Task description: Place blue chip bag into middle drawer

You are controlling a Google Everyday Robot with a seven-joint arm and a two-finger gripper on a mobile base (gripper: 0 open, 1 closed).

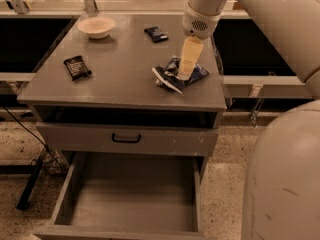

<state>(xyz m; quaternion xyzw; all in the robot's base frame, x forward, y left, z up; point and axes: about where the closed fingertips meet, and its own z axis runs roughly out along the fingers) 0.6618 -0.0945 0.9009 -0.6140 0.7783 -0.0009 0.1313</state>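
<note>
The claw [186, 74] hangs above the blue chip bag [177, 75], and its tip is lost against the bag's crumpled foil, so whether it is parted or pinched on the bag cannot be told. Only one pale, flat finger [190, 56] shows clearly; it hides the middle of the bag, and any second finger is hidden behind it. The bag lies on the gray surface [120, 69] near its right front corner, directly under the claw, its dark left end tilted toward the front edge.

The arm [240, 4] comes in from the upper right, cut off by the top and right edges. Its rounded wrist housing hangs straight above the claw, and the finger points nearly straight down. A large pale curved body of the robot [285, 174] fills the lower right and is also cut off.

Well below and in front of the claw, the middle drawer [70, 194] stands pulled out, its floor bare; its front edge is cropped by the bottom border. Between it and the surface sits a gray drawer front [125, 138] with a small black handle.

Far left of the claw lies a small black packet [77, 67]. Behind and right of it are a small dark packet [156, 33] and a white bowl [96, 26].
</note>
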